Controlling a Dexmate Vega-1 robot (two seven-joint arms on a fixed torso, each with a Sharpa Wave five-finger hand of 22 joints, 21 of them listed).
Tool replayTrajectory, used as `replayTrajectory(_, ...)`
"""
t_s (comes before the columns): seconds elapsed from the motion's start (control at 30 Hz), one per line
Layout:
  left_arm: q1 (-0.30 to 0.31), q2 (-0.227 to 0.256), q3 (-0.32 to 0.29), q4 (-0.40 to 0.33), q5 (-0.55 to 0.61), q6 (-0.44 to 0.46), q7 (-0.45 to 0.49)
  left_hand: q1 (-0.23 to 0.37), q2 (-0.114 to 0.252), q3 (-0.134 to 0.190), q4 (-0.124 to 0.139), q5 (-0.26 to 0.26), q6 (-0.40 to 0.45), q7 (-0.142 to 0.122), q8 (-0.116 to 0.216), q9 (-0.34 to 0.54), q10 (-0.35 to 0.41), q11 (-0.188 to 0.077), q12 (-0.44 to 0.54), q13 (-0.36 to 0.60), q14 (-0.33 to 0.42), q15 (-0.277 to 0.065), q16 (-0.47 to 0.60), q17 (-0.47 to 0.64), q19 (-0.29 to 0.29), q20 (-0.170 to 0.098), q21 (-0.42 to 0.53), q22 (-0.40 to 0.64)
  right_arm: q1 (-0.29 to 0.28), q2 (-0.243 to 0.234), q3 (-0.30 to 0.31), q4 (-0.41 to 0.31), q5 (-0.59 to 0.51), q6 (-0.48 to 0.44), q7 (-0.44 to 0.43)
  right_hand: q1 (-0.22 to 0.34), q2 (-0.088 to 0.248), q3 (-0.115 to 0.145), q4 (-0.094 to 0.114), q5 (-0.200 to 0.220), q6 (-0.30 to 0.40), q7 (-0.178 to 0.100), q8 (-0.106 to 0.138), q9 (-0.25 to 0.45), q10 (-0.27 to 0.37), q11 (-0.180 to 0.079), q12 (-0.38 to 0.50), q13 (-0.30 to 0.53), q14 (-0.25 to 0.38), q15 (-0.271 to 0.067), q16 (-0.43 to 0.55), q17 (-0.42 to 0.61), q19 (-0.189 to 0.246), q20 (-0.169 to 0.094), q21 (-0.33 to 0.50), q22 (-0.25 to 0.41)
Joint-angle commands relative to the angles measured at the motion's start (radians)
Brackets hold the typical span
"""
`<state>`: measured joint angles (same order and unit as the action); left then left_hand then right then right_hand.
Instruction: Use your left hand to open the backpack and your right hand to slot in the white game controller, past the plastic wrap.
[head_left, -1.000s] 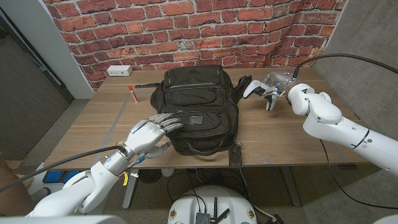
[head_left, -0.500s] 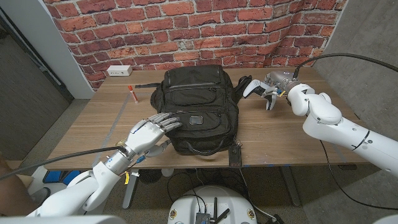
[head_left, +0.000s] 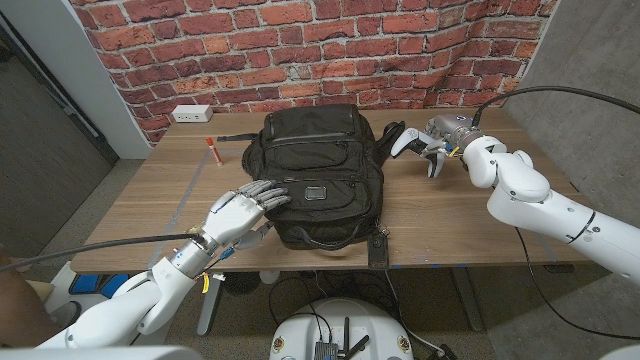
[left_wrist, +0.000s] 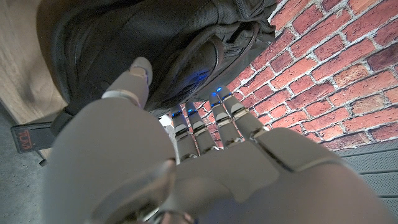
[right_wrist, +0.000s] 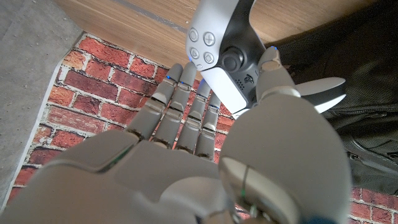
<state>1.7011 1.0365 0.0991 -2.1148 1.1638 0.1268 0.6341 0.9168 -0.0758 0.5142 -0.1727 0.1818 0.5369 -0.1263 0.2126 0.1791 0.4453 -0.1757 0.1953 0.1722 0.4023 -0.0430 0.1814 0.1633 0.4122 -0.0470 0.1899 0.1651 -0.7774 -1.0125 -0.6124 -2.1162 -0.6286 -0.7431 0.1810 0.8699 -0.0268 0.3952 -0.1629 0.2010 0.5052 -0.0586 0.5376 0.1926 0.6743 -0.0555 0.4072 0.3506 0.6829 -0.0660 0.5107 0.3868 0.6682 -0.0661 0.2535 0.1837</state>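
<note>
I see the black backpack (head_left: 318, 176) lying mid-surface (head_left: 470, 215), zipped. My left hand (head_left: 240, 214) has fingers (head_left: 268, 194) spread on its near left corner, gripping nothing. My right hand (head_left: 436, 140) holds the white controller (head_left: 404, 142) just beside the backpack's right side.

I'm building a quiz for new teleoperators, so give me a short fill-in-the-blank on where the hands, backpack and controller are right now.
1. The right hand holds the white game ____.
2. The left hand rests its fingers on the black ____.
3. The backpack lies on the wooden table with its zippers ____.
4. The wall behind the table is made of red ____.

Missing words: controller; backpack; closed; brick
</note>
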Motion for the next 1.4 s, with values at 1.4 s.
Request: replayTrajectory(1.4, -0.119, 0.118, 0.077, 0.009, -0.176, 0.024, 0.082, 0.058, 0.146, -0.071, 0.009, 0.004, 0.508, -0.006, 0.032, 0.004, 0.507, -0.029, 0.013, 0.006, 0.475, -0.194, 0.007, 0.006, 0.194, -0.149, 0.02, 0.008, -0.032, -0.028, -0.005, -0.077, -0.042, -0.061, 0.038, 0.033, 0.114, 0.004, -0.001, 0.025, 0.083, -0.07, -0.004, 0.005, 0.139, -0.128, -0.003, 0.041, 0.012, -0.161, -0.012, 0.01, 0.008, -0.122, 0.006, 0.004)
